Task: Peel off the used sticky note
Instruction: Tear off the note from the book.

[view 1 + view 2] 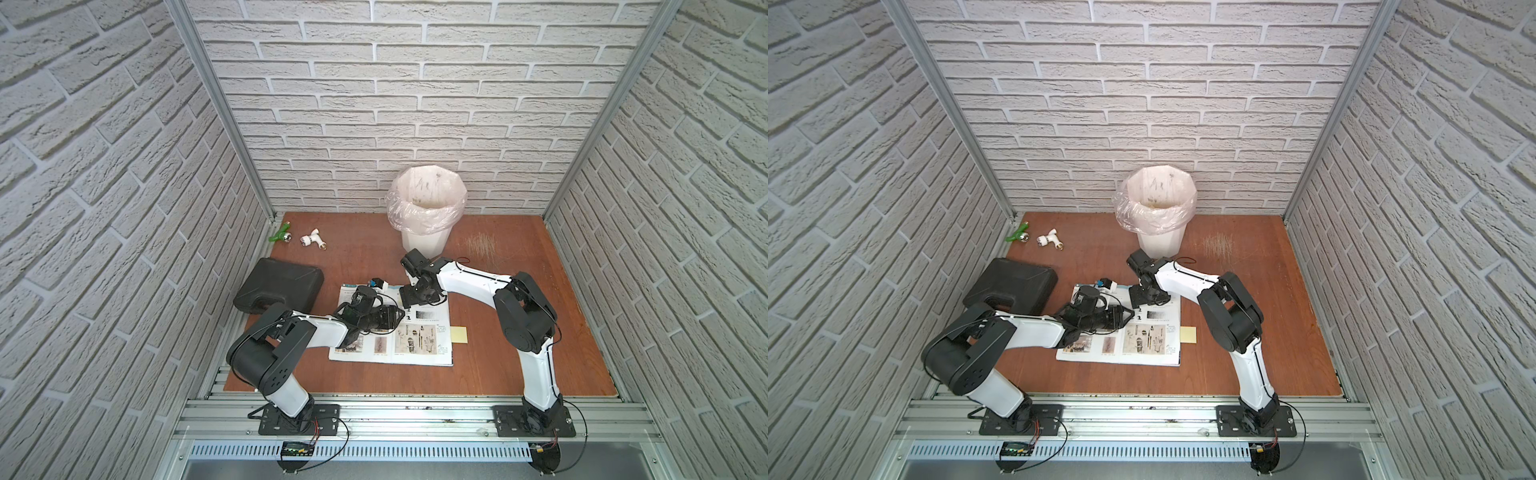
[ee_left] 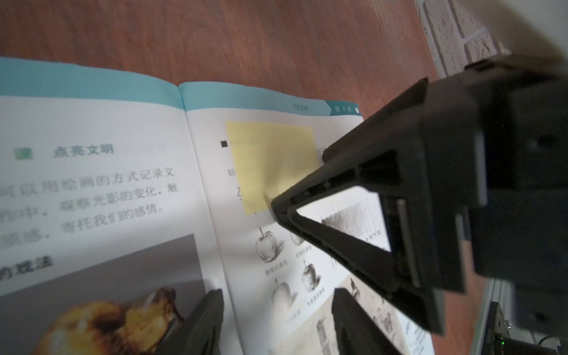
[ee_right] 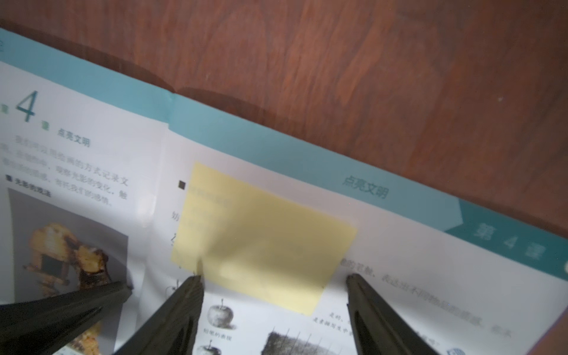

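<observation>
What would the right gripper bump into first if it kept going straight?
Probably the used sticky note on the book: the right gripper frames it with open fingers, though depth is unclear.

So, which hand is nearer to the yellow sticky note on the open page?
Right. The right hand is open around the sticky note's lower edge, one fingertip at it; the left hand hovers over the page, apart.

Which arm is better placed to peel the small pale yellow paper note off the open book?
Right. The right gripper is open, its fingers either side of the pale yellow sticky note, one fingertip at its edge. The left gripper sits over the open printed book, short of the note.
</observation>
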Available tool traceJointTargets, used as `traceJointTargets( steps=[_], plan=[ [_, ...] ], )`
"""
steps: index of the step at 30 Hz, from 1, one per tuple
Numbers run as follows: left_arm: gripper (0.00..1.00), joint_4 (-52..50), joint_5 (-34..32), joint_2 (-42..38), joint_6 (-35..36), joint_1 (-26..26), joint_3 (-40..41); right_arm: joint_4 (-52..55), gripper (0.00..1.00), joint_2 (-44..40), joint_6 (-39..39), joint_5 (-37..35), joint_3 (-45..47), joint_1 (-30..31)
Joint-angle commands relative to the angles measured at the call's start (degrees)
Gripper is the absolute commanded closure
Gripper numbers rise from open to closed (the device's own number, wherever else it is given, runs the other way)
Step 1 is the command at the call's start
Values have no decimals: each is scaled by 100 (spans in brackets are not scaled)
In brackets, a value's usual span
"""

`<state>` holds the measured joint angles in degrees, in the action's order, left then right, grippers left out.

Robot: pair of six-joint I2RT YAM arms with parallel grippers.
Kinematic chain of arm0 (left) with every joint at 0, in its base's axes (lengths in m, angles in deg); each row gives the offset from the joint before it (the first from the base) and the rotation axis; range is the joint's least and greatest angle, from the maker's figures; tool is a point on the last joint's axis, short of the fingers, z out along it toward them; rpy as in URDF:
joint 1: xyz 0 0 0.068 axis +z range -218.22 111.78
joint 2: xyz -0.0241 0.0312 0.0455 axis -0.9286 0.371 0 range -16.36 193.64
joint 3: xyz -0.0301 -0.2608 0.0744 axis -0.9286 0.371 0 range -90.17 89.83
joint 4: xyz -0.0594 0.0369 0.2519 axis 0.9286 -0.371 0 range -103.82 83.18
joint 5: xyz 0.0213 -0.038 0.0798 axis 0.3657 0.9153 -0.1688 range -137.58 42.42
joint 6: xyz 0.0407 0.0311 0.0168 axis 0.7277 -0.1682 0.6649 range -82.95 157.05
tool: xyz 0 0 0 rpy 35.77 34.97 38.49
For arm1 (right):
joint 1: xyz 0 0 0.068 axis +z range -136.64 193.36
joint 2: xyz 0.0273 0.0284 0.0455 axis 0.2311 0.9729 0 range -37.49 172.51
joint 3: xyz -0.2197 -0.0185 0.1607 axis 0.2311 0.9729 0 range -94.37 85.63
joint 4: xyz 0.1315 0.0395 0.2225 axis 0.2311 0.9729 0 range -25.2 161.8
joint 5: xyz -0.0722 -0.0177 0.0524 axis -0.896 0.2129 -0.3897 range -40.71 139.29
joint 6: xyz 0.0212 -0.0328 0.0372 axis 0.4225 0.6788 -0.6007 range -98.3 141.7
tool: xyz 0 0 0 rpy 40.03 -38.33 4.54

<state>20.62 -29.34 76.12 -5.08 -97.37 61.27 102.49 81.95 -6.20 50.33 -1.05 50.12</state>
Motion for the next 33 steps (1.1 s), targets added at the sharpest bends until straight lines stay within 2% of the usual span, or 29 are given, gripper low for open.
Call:
traceJointTargets(
  steps=[1, 10, 20, 29, 33],
  plan=[
    [50, -1098, 2, 399, -23, 8, 307, -454, 23, 398, -228, 821, 196, 115],
    [51, -1032, 24, 480, -23, 7, 307, -510, 25, 563, -305, 835, 154, 191],
    [51, -1041, 26, 490, -30, 5, 316, -444, 41, 448, -263, 627, 173, 201],
    [51, -1076, -3, 429, -41, 8, 342, -422, 66, 180, -219, 631, 165, 210],
    [51, -1083, -17, 429, -50, 6, 359, -437, 80, 65, -206, 649, 192, 210]
  ],
)
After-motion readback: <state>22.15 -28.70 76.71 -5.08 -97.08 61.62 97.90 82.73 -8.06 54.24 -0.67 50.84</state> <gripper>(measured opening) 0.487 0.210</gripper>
